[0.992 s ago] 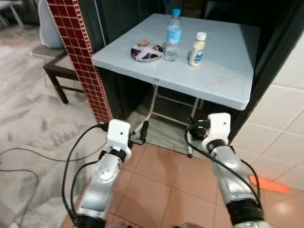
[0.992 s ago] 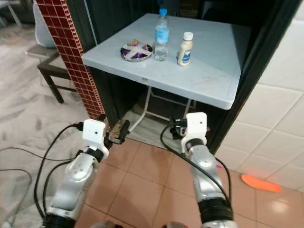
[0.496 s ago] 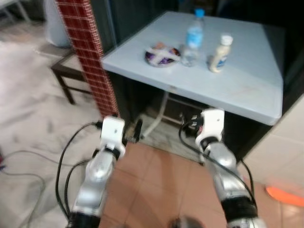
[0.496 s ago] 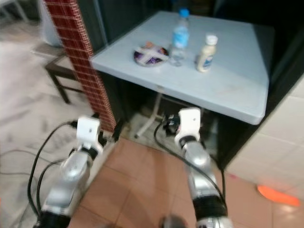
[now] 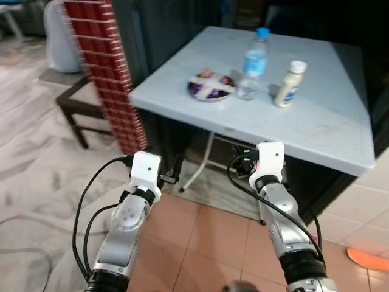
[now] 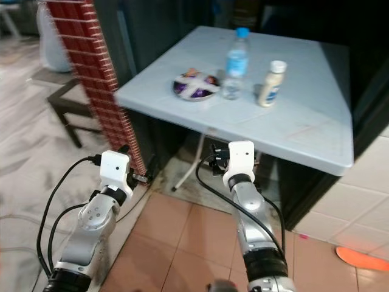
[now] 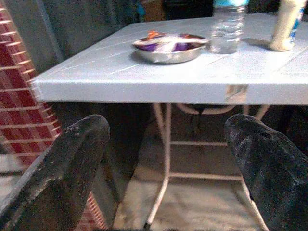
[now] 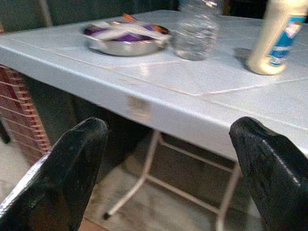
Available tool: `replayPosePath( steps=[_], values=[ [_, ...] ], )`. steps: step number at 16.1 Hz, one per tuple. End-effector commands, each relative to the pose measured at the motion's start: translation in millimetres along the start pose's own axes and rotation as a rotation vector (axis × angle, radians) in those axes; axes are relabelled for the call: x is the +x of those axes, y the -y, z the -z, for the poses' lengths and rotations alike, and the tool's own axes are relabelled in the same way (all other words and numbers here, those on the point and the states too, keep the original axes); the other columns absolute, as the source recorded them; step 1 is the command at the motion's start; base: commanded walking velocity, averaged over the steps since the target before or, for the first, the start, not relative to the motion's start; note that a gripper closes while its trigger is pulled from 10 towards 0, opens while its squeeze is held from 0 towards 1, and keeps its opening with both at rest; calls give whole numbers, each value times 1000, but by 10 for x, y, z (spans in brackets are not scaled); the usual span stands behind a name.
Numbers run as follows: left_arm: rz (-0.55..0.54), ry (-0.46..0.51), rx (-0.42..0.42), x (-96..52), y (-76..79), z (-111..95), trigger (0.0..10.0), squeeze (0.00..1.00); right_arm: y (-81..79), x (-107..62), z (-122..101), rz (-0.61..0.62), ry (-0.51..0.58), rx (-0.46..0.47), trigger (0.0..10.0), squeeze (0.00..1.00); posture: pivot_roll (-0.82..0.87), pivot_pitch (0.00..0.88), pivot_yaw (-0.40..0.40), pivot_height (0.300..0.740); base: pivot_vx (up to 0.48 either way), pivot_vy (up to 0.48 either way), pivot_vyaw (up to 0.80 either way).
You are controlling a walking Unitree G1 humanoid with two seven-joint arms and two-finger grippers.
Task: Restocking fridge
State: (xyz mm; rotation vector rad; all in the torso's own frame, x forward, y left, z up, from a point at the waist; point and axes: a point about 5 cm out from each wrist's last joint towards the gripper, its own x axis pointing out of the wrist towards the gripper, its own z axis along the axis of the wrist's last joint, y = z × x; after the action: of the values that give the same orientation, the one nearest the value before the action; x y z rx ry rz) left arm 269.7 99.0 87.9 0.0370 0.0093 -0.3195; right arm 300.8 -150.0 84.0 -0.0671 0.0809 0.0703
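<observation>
Table [image 5: 316, 128]: in front of the robot, past the floor tiles.
Bowl [image 5: 211, 86]: on the table, near its left edge.
Water bottle [image 5: 253, 65]: just right of the bowl.
Small bottle [image 5: 288, 84]: right of the water bottle, a little apart.
Brick post [image 5: 103, 73]: left of the table's front left corner.
Stool [image 5: 76, 103]: on the floor, left of the post.

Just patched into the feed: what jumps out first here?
A pale blue folding table stands straight ahead, carrying a metal bowl, a water bottle and a cream sauce bottle in a row. Both grippers, left and right, hang open before its near edge, beside a red-tiled pillar.
</observation>
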Motion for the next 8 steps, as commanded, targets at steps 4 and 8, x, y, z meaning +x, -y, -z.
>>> replayPosePath(
  steps=[4, 8],
  values=[
    [7, 12, 11, 17, 33, -26, 10000, 0, 272, 81, -232, 137, 115, -158, 10000, 0, 5, 0, 42, 740, 318, 0, 0],
    [4, 18, 12, 30, 29, -36, 10000, 0, 349, 176, -458, 128, 211, -234, 10000, 0, 3, 0, 41, 740, 336, 0, 0]
  ],
)
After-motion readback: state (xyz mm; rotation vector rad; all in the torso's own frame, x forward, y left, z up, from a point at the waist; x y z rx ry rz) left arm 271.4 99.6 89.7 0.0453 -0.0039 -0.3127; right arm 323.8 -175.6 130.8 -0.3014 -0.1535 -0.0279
